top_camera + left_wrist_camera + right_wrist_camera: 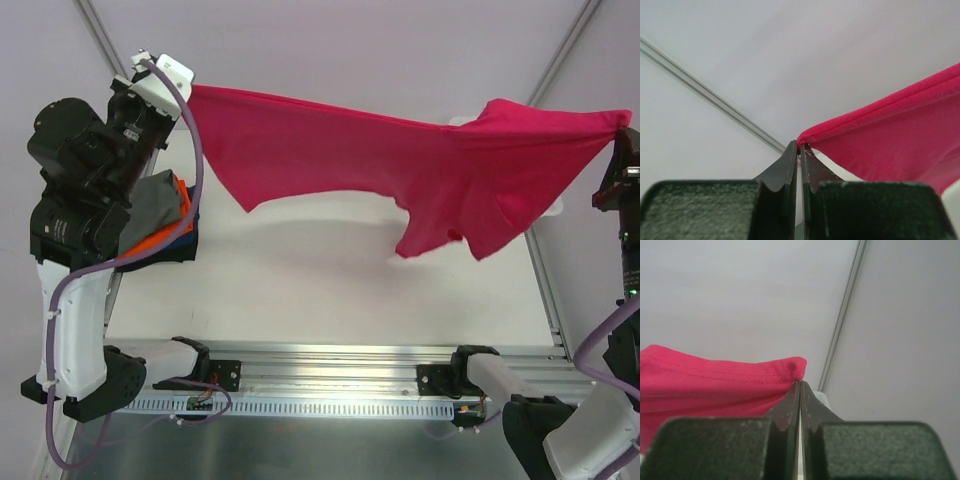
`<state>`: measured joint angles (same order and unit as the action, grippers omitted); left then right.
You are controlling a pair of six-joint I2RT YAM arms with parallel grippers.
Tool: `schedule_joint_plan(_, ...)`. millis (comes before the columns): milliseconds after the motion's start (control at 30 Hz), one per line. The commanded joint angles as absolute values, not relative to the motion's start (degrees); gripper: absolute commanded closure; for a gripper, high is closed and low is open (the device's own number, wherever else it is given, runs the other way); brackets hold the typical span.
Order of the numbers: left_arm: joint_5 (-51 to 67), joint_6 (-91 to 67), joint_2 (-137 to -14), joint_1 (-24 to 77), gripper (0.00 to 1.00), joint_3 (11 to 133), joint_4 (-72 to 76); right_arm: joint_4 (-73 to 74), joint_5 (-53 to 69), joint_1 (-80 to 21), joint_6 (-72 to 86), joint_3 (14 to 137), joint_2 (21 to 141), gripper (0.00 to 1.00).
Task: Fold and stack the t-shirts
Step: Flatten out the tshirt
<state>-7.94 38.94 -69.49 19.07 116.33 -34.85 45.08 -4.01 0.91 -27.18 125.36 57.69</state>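
A magenta t-shirt [400,170], stretched between the left gripper [186,88] and the right gripper [618,125] with both sets of jaws clamped on its corners, hangs like a curtain across the workspace from side to side. Beneath its drooping folds, the middle of the white desk [320,290] lies open. A pile of grey, orange and navy shirts [165,220] blocks the desk's left edge, under the left arm [85,170].
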Motion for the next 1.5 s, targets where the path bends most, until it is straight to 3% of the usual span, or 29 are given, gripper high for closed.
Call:
schedule_joint_plan(0,-10.46,39.29,-69.34,18.46,1.00,118.11,-32.25,43.07,-8.69,1.85,-30.05,126.74,59.06,1.00)
schedule_joint_plan(267,-10.55,43.15,-72.86,17.41,1.00,119.80,-31.03,29.98,-10.63,1.85,-40.68,123.84,61.87,1.00)
schedule_joint_plan(467,-3.36,44.12,-79.79,11.79,1.00,112.59,-26.02,24.00,-8.62,2.46,-45.18,117.17,69.15,1.00)
schedule_joint_plan(800,4.30,46.57,-109.20,6.07,1.00,121.28,-24.87,29.70,-3.78,2.29,-45.70,116.19,92.00,0.99)
schedule_joint_plan(1067,3.43,52.03,-129.79,4.31,1.00,136.12,-24.96,30.14,-7.56,-1.13,-49.22,127.86,114.24,1.00)
schedule_joint_plan(1233,3.96,53.00,-133.59,4.22,1.00,137.11,-24.87,30.32,-8.17,-3.51,-50.27,131.66,122.86,1.00)
schedule_joint_plan(1467,3.78,51.15,-133.68,3.96,1.00,133.78,-24.87,31.02,-7.21,-5.89,-47.91,126.48,123.05,1.00)
